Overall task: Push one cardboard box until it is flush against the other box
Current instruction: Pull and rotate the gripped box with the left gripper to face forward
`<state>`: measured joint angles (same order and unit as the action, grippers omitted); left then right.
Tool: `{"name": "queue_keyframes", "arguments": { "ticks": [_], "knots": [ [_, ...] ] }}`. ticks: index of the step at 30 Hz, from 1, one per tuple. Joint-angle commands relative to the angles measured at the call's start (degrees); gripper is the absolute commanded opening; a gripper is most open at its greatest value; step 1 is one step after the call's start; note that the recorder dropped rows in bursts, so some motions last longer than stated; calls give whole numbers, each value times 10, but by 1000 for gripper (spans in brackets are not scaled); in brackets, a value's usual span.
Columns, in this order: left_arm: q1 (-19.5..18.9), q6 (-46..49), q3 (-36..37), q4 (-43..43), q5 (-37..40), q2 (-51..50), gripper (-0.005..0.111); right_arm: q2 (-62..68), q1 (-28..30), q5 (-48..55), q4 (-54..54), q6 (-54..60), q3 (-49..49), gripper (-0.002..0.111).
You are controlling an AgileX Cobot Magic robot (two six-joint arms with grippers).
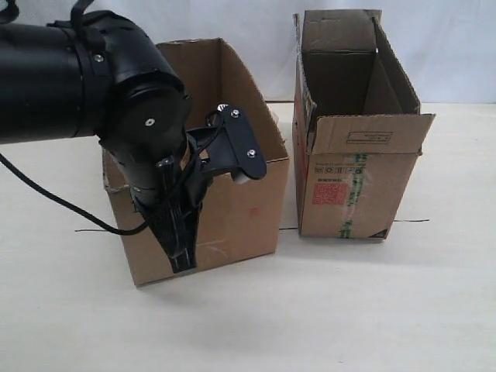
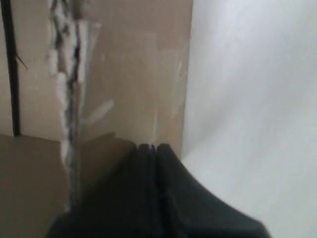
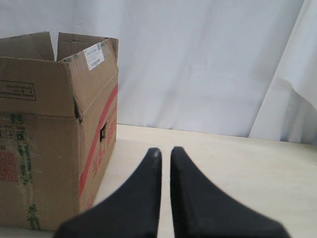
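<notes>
1. Left gripper, black fingers pressed together and empty, lay against the front of the wide plain brown cardboard box.
2. Off to that gripper's right, the taller red-labelled brown carton stood just apart from the wide box.
3. Right gripper sat nearly closed, empty.

The big black left arm reaches in from the left and bends down at its wrist. The left gripper points down, its two fingers pressed tight together. The right gripper sticks out level, fingers almost touching, holding nothing.
</notes>
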<state>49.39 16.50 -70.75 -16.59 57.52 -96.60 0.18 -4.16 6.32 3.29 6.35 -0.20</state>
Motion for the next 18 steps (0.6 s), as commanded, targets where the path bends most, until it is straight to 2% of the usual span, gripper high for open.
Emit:
{"name": "queue_keyframes", "arguments": {
  "ticks": [1,12,18],
  "knots": [
    [-4,-3,-3,-27,-35,0,0,-2,3,0,-1,2,2,5],
    [-80,-3,-3,-27,-72,0,0,-2,3,0,-1,2,2,5],
    [-88,-3,-3,-17,-108,0,0,-2,3,0,-1,2,2,5]
  ]
}}
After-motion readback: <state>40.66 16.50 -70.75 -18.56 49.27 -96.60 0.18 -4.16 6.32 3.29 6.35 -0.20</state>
